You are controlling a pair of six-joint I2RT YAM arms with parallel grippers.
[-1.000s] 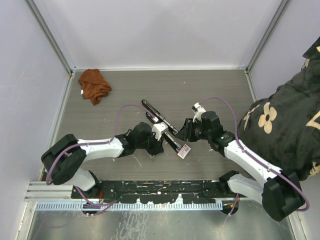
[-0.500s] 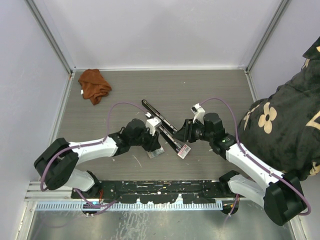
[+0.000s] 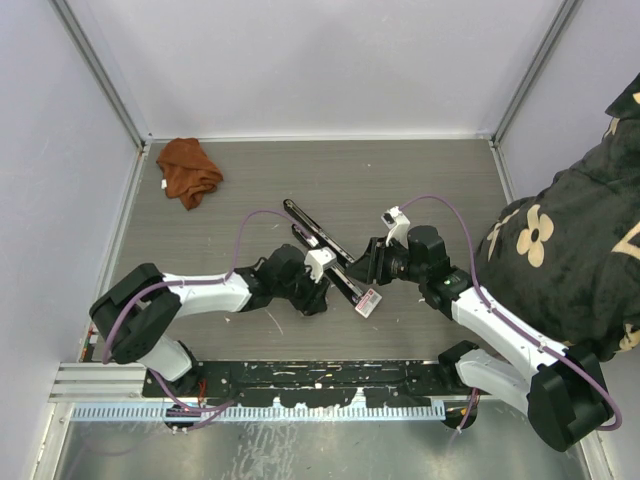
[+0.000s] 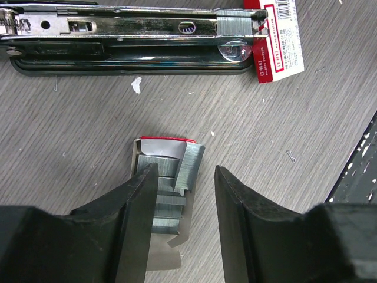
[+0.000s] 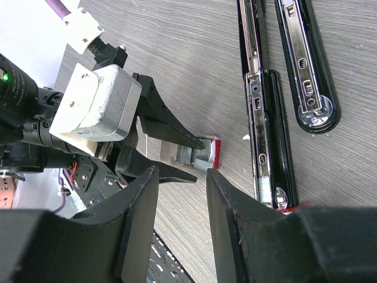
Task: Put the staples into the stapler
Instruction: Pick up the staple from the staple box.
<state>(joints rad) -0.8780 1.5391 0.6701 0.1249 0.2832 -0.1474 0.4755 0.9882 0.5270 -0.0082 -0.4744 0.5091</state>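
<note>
L gripper (image 4: 184,177) is open, a finger either side of the staples (image 4: 171,191) in their tray (image 4: 166,250); one strip lies askew on top. Box (image 4: 281,36) sits just beyond, touching the end of the stapler (image 4: 123,35), which is splayed open on the table (image 3: 420,180). R gripper (image 5: 181,177) is also spread, above the stapler and holding nothing. Rag (image 3: 188,170) is well apart, in the far-left corner.

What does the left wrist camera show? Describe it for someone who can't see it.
Two open black jaws are poised over a small tray of silvery staple strips on a grey wood-grain table, with one strip leaning askew. Beyond them an opened stapler lies across the top, a red-and-white box at its right end.
</note>
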